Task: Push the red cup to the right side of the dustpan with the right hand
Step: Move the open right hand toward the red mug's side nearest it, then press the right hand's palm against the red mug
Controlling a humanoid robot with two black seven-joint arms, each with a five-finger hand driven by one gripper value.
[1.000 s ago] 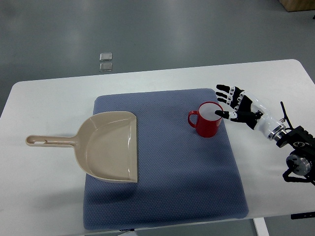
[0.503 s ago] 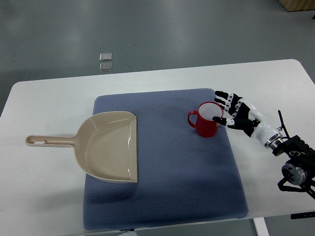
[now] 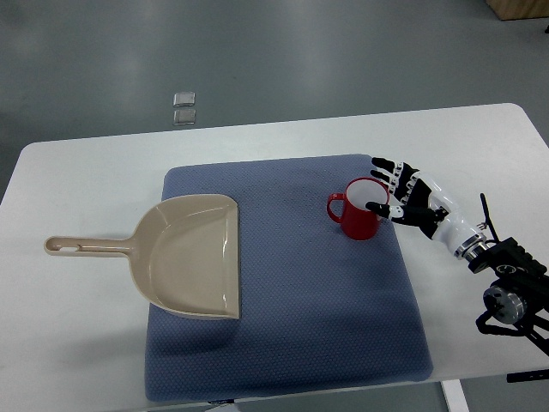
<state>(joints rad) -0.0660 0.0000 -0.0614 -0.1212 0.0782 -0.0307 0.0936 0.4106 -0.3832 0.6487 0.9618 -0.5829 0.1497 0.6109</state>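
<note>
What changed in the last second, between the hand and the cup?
The right hand slid slightly left and its arm dropped lower in the picture; its open fingers stay against the cup's right side, gripping nothing. The cup barely moved. Dustpan and mat unchanged.

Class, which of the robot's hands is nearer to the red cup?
Right. The right hand is at the red cup, on its right side, fingers spread against the rim. The left hand is not in view.
</note>
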